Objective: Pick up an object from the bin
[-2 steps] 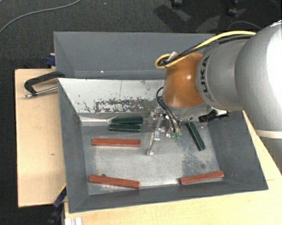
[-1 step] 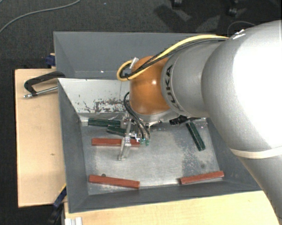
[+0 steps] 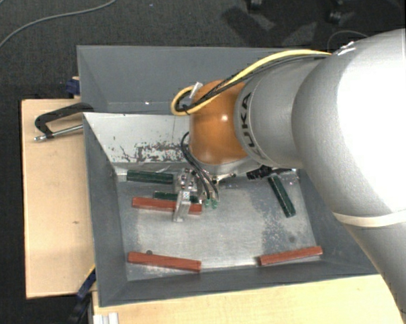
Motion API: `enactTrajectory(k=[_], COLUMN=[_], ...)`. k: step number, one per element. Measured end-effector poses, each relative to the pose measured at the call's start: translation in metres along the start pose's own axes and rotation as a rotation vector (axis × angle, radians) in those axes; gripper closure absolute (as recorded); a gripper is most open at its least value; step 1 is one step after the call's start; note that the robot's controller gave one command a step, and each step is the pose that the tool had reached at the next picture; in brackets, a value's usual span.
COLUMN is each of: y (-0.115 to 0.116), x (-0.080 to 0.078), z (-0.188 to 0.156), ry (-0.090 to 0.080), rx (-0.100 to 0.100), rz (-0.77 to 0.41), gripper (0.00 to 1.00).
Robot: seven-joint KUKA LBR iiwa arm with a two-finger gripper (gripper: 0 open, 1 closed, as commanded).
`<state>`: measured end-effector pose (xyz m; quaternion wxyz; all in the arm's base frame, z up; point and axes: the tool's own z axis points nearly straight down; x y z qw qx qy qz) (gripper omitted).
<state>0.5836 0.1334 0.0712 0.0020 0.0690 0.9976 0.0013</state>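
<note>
Scanning the grey bin [image 3: 103, 223] from its left wall, we first meet the front-left red-brown bar [image 3: 164, 262], flat on the floor near the front edge. Behind it, by the back wall, lies the long dark green bar [image 3: 150, 176].

Between those two lies the middle red-brown bar [image 3: 158, 203], with a short dark green bar [image 3: 165, 194] just behind it. The gripper [image 3: 187, 204] stands low over this bar's right end, under the arm's orange cover. Whether it is open or closed on anything, we cannot tell.

We judge this middle bar to be light and stiff, a slim flat stick that will not bend or crush. Its faces look smooth, so it may slip. It lies flat on metal, so a hold has to come right down to the floor. We would take it across its narrow width, nearer its middle than its end, so that it does not tip when lifted. The short green neighbour may get caught in the same grip.

Further right, well apart, lie the right dark green bar [image 3: 282, 196] and the front-right red-brown bar [image 3: 290, 256].
</note>
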Motion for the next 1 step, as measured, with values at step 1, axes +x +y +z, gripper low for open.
enactTrajectory(k=[1], y=[-0.0011], x=[-0.0102], z=[-0.1509], ry=[-0.009], rx=[-0.001], rz=[-0.327], gripper=[1.00])
